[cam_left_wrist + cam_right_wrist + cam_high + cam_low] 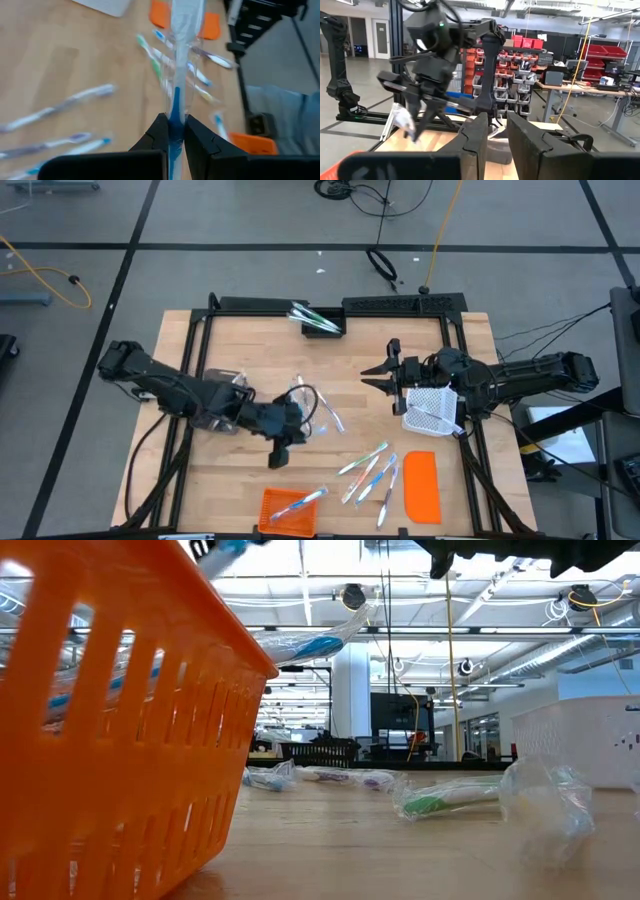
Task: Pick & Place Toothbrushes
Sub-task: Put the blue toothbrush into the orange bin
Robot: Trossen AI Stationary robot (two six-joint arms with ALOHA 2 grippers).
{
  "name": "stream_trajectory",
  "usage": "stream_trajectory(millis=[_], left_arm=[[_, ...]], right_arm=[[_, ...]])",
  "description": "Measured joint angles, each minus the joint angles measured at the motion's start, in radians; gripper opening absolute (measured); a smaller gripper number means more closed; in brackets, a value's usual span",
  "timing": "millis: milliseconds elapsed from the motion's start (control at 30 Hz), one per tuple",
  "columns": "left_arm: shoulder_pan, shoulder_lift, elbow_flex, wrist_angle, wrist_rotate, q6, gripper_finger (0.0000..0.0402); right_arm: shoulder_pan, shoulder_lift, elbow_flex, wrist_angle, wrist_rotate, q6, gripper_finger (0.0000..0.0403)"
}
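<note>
Orange basket (120, 720) fills the low view's foreground, its contents cut off; overhead, it holds few toothbrushes (368, 475), most lying loose on the desk (250, 340); left tool (171, 131) clamps one wrapped brush, right tool (496, 131) slightly parted, empty.

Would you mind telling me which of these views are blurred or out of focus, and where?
Left wrist view: the loose toothbrushes on the table smear with motion blur, while the held toothbrush in the left tool stays fairly crisp. Low view: the near orange basket is soft. Right wrist view: the left arm is blurred. High view: evenly sharp.
</note>
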Motion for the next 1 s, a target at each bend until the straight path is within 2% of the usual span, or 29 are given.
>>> stream_trajectory(millis=[333, 633, 867, 1000], left_arm=[[-0.146, 0.019, -0.001, 0.055, -0.039, -0.112, 0.0023], [-0.249, 0.135, 0.0, 0.21, -0.031, -0.218, 0.0017], [-0.275, 0.227, 0.0, 0.284, -0.016, -0.325, 0.003], [-0.266, 0.264, 0.0, 0.292, 0.021, -0.36, 0.0021]], right_arm=[[0.0, 0.0, 0.0, 0.004, 0.0, 0.0, 0.0068], [-0.002, 0.0, -0.002, 0.015, 0.0, 0.001, 0.0068], [-0.002, 0.0, -0.002, 0.023, 0.0, 0.001, 0.0068], [-0.002, 0.0, -0.002, 0.019, 0.0, 0.001, 0.0068]])
